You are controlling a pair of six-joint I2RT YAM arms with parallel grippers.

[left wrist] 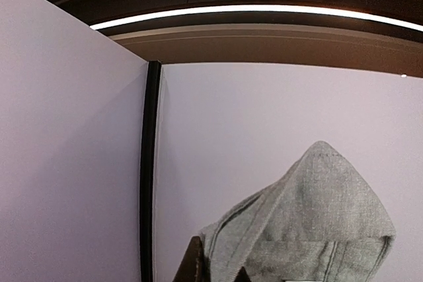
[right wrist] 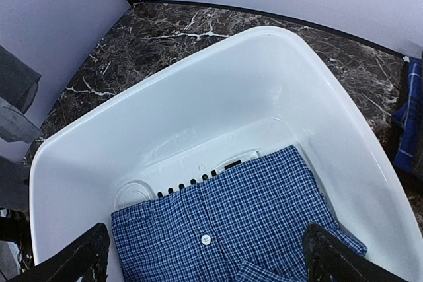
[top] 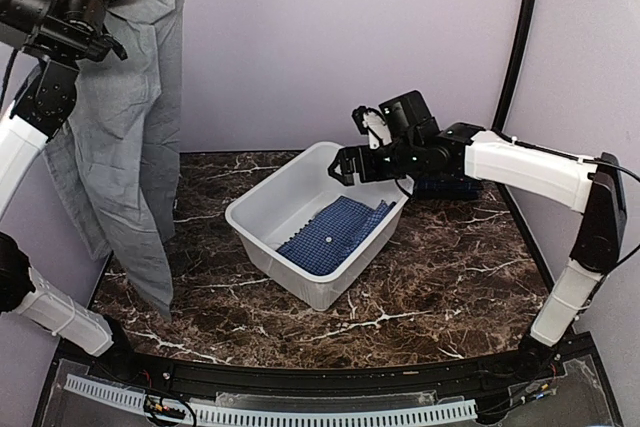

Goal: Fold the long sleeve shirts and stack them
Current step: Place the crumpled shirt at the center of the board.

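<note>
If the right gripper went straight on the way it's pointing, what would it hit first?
Most likely the blue shirt lying in the tub: the open right gripper points down at it with nothing between, though depth is hard to judge.

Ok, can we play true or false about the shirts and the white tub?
1. The grey shirt hangs down from the left jaws, held up high. True.
2. The blue checked shirt lies flat on the bare table. False: it lies inside the white tub.
3. The right jaws are shut on the blue checked shirt. False: they stand wide open above it and hold nothing.
4. The white tub sits on the dark marble table. True.
</note>
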